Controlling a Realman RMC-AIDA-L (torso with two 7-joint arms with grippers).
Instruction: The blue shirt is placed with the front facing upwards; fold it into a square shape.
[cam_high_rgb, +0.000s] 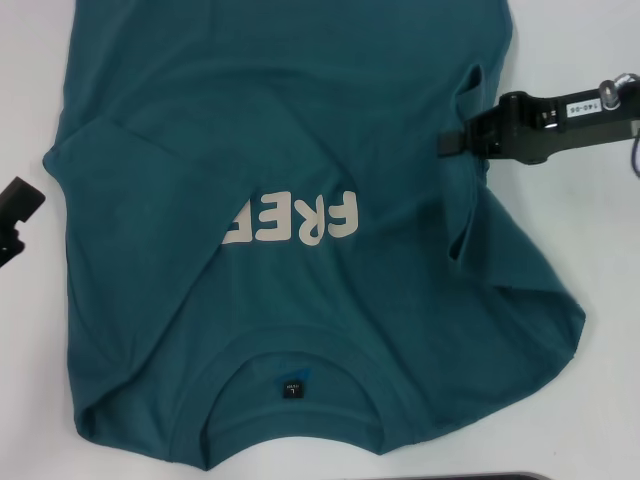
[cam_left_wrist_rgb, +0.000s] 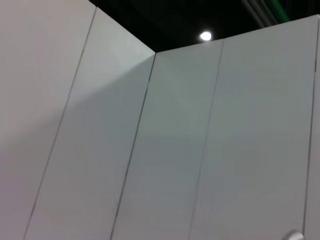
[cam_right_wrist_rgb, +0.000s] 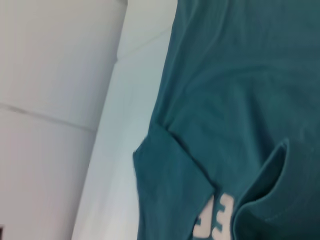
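The left hand (cam_high_rgb: 15, 215) is sitting at the far left edge of the head view, over the white tabletop (cam_high_rgb: 25, 380), just beside the shirt and not touching it. Only a small black part of it is showing, so I cannot tell if it is open or closed. Its own wrist camera is looking at white wall panels (cam_left_wrist_rgb: 175, 150) and one small round light (cam_left_wrist_rgb: 205, 36). The blue shirt (cam_high_rgb: 200, 310) is lying spread out on the tabletop and filling most of the head view. Its round collar (cam_high_rgb: 295, 355) is pointing toward the robot, with a small black label (cam_high_rgb: 290, 386) inside the neck. The left sleeve (cam_high_rgb: 150, 175) is lying folded in over the chest and covering the end of the cream letters (cam_high_rgb: 310, 220), so only part of the word is showing. The right side of the shirt is bunching up in wrinkles. The right hand (cam_high_rgb: 450, 145) is reaching in from the right side and pinching a raised fold of cloth at the shirt's right edge. It is closed on the shirt. In the right wrist view, the blue shirt (cam_right_wrist_rgb: 240, 75) is showing with the folded sleeve and a bit of the cream letters (cam_right_wrist_rgb: 215, 220), beside the white tabletop (cam_right_wrist_rgb: 125, 150).
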